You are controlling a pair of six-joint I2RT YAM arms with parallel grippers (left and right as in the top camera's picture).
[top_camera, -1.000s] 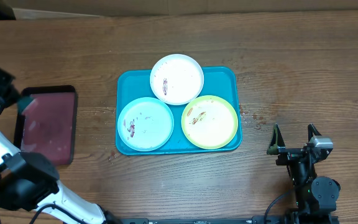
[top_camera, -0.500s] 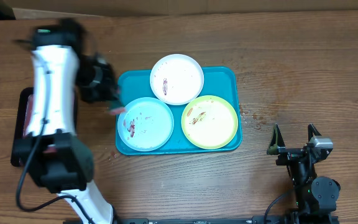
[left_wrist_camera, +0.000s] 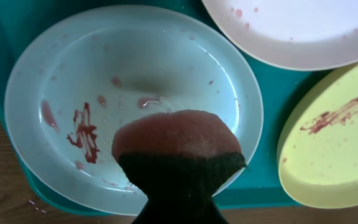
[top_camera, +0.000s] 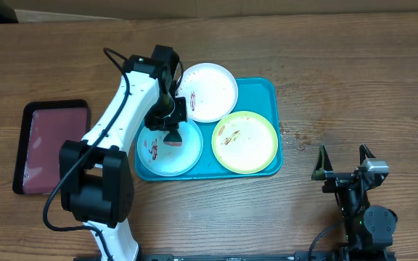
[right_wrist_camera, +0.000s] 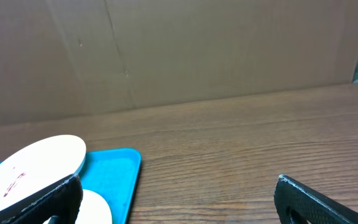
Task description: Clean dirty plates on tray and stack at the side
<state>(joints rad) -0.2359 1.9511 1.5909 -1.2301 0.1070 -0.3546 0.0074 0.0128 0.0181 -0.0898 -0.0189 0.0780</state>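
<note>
The turquoise tray [top_camera: 267, 90] holds three smeared plates: white [top_camera: 207, 91] at the back, light blue [top_camera: 158, 156] front left, yellow-green [top_camera: 244, 141] front right. My left gripper [top_camera: 170, 129] is shut on a pinkish sponge with a dark scrub side [top_camera: 173, 140], just over the light blue plate. In the left wrist view the sponge [left_wrist_camera: 176, 134] hangs above the light blue plate [left_wrist_camera: 135, 68], to the right of its red smears. My right gripper [top_camera: 343, 163] is open and empty, right of the tray.
A smaller dark maroon tray [top_camera: 51, 145] lies at the left of the wooden table. The right wrist view shows the open right gripper [right_wrist_camera: 179, 208], the tray's corner [right_wrist_camera: 114, 165] and the white plate [right_wrist_camera: 33, 165]. A cardboard wall stands behind.
My left arm has swung from the far left, past the maroon tray, to over the light blue plate with the sponge. The right arm has not moved.
</note>
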